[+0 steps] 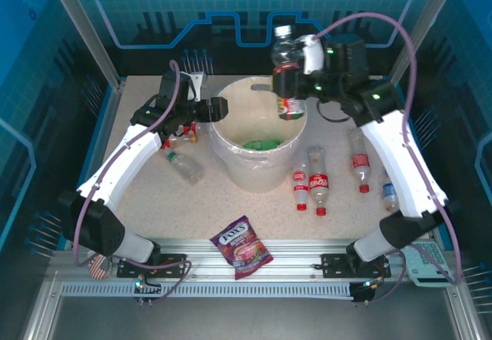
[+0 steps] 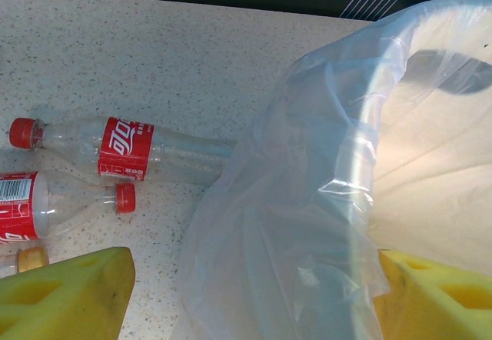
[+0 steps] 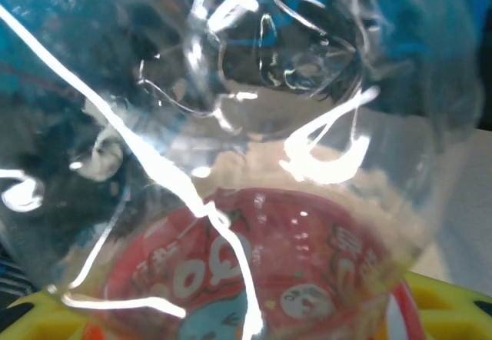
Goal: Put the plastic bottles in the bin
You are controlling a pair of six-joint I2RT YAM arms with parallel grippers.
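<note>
The bin (image 1: pixel 254 177) stands in the middle of the bench (image 1: pixel 192 213), a clear liner (image 2: pixel 292 225) folded over its rim. Above the bin's far-right rim the right jaws are closed on a held bottle (image 1: pixel 291 108), clear with a red and green label, hanging upright with its cap on top. In the right wrist view its crumpled wall is close against the lens. The left jaws stand open at the bin's left rim, gripping nothing, one yellow pad (image 2: pixel 69 294) outside the liner and the other on the bin side. Something green (image 1: pixel 261 145) lies inside the bin. Just left of the bin, two red-labelled bottles (image 2: pixel 127 149) lie on their sides, one partly tucked under the liner, and a plain clear bottle (image 1: pixel 184 165) lies nearer the front. Right of the bin a pair of red-capped bottles (image 1: pixel 317 185) lie side by side, with a third red-labelled one (image 1: pixel 359 163) and a blue-labelled bottle (image 1: pixel 390 194) further right. A candy bag (image 1: pixel 242 246) lies in front of the bin.
</note>
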